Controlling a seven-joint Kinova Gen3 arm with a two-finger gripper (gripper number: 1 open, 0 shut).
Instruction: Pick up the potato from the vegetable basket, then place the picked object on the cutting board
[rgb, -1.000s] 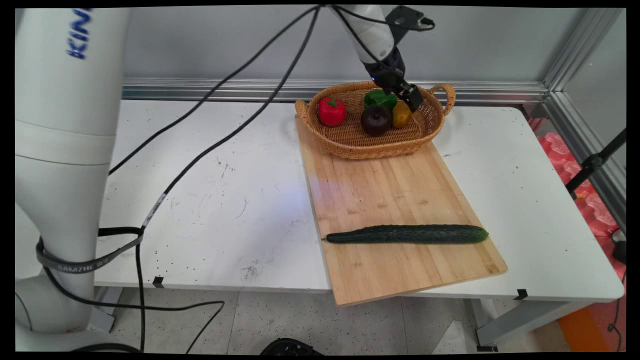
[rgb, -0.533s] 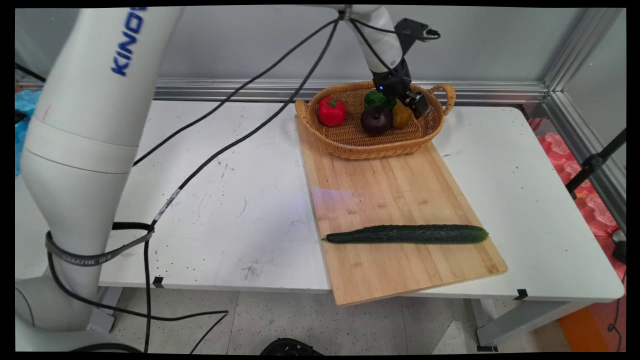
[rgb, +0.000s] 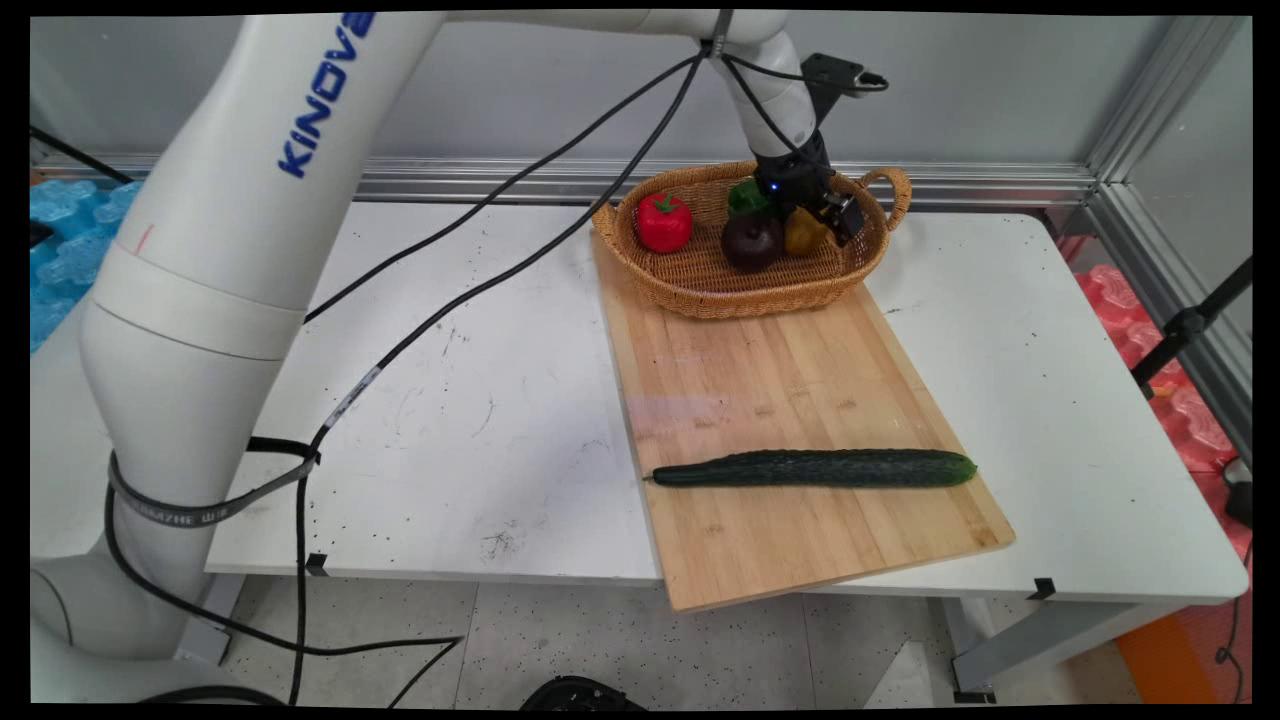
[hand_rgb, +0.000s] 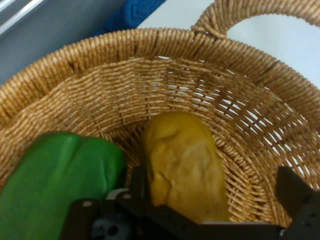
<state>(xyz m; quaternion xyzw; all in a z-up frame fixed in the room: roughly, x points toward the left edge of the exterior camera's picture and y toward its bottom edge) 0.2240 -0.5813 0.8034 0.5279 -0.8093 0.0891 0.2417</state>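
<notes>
A white table (rgb: 480, 400) stood against a grey wall, with an aluminium rail running along its far edge and a metal-framed panel closing off its right side. A long wooden cutting board (rgb: 790, 400) lay on the table, its near end overhanging the table's front edge. At the far end of the board sat a wicker basket (rgb: 700, 290) with a loop handle at each end, close to the wall rail.

Inside the basket, a red pepper (rgb: 664, 222) stood at the left, a dark purple fruit (rgb: 752, 242) in the middle, a green pepper (rgb: 745, 196) behind that fruit, and a yellow pepper (rgb: 803, 231) to the fruit's right, near the basket's right wall. The gripper (rgb: 835, 212) hung inside the basket, down over the yellow pepper. In the hand view its fingers (hand_rgb: 295, 192) stood spread, one on either side of the yellow pepper (hand_rgb: 185, 165), apparently not touching it; the green pepper (hand_rgb: 60, 185) lay just beside the left finger, and the basket's woven wall (hand_rgb: 240, 100) rose close behind.

Near the board's front end, well apart from the basket, a cucumber (rgb: 815, 468) lay crosswise. The board between basket and cucumber was bare wood. Left of the board the tabletop was scuffed and speckled, crossed overhead by black cables (rgb: 480, 290).
</notes>
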